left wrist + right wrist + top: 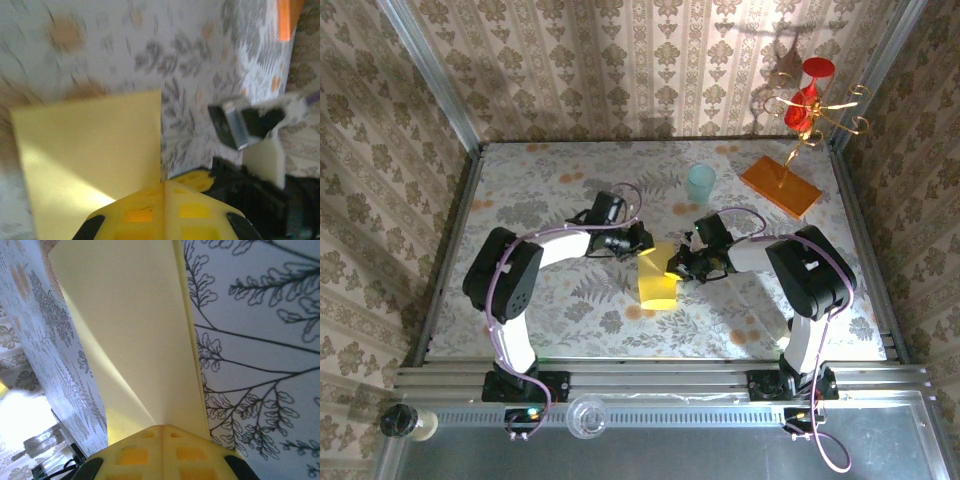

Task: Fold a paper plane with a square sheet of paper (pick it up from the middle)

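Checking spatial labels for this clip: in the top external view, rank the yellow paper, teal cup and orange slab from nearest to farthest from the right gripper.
1. yellow paper: mid-table, pinched in the shut right gripper, so touching it.
2. teal cup: farther back on the table, slightly right of the gripper.
3. orange slab: back right, beyond the cup.

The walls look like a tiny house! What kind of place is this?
Probably a robot test booth: wallpapered panels in a metal frame, left arm and right arm bolted to a rail.
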Robot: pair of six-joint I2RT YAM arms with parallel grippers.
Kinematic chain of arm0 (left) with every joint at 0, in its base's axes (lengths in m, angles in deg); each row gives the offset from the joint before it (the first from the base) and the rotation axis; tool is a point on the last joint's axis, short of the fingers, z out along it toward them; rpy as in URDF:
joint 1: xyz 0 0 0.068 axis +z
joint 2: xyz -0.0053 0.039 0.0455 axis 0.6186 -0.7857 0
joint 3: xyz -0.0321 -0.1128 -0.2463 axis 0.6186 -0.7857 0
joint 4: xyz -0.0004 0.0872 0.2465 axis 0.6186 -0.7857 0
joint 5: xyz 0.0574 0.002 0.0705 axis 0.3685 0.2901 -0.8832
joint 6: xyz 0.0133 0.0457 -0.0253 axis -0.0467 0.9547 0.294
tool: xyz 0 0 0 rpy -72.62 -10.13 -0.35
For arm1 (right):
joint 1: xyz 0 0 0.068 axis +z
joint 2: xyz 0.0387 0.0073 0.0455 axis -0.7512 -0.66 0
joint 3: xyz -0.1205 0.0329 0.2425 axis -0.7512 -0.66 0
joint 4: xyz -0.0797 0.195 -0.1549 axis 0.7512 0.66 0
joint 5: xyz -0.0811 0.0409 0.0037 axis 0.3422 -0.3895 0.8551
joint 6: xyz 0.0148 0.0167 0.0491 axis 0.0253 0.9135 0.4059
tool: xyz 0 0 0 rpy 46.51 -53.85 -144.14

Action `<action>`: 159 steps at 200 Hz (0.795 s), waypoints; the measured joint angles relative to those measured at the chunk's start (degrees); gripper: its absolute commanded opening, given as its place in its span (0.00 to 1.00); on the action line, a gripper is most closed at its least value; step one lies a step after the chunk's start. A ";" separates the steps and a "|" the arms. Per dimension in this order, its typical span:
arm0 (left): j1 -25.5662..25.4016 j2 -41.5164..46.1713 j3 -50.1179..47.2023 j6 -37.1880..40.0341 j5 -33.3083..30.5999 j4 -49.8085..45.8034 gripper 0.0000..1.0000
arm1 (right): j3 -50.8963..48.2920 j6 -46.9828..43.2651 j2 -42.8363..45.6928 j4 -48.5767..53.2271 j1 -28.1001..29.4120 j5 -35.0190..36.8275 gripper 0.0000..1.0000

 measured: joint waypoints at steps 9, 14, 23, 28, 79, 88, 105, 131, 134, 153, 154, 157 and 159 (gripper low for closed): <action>-1.07 0.00 -1.36 -1.22 0.20 0.59 0.00 | 0.00 0.13 -0.02 -0.02 0.00 0.00 0.06; -1.51 0.00 -2.16 -1.84 0.20 0.94 0.00 | 0.00 0.17 -0.02 -0.02 0.00 -0.02 0.06; -2.16 0.02 -3.58 -2.89 0.26 1.53 0.00 | 0.00 0.35 -0.04 -0.02 0.00 -0.02 0.06; -2.45 0.04 -4.31 -3.37 0.35 1.57 0.00 | 0.00 0.39 -0.04 -0.04 0.00 -0.02 0.06; -4.68 1.31 -11.23 -7.26 0.61 4.04 0.00 | -0.02 0.81 -0.04 -0.11 0.00 0.00 0.06; -4.96 1.77 -12.48 -7.65 0.76 4.85 0.00 | -0.11 0.81 -0.07 -0.20 0.00 -0.02 0.06; -5.01 2.99 -14.60 -8.07 0.74 6.34 0.00 | -0.11 0.81 -0.09 -0.26 0.00 0.00 0.06; -3.98 6.16 -19.65 -8.48 0.57 9.03 0.00 | -0.11 0.79 -0.11 -0.26 0.00 0.00 0.06; -3.74 6.60 -20.26 -8.52 0.59 9.22 0.00 | -0.11 0.76 -0.11 -0.28 0.00 0.00 0.06; -1.33 10.10 -24.85 -8.55 0.61 10.64 0.00 | -0.11 0.76 -0.15 -0.28 0.00 -0.02 0.06; -1.22 10.27 -25.00 -8.55 0.61 10.64 0.00 | -0.11 0.76 -0.13 -0.28 0.00 -0.02 0.06; -0.76 10.93 -25.68 -8.55 0.55 10.69 0.00 | -0.11 0.74 -0.15 -0.28 0.00 -0.02 0.06; -0.50 11.32 -26.08 -8.55 0.55 10.67 0.00 | -0.11 0.76 -0.15 -0.28 0.00 -0.02 0.06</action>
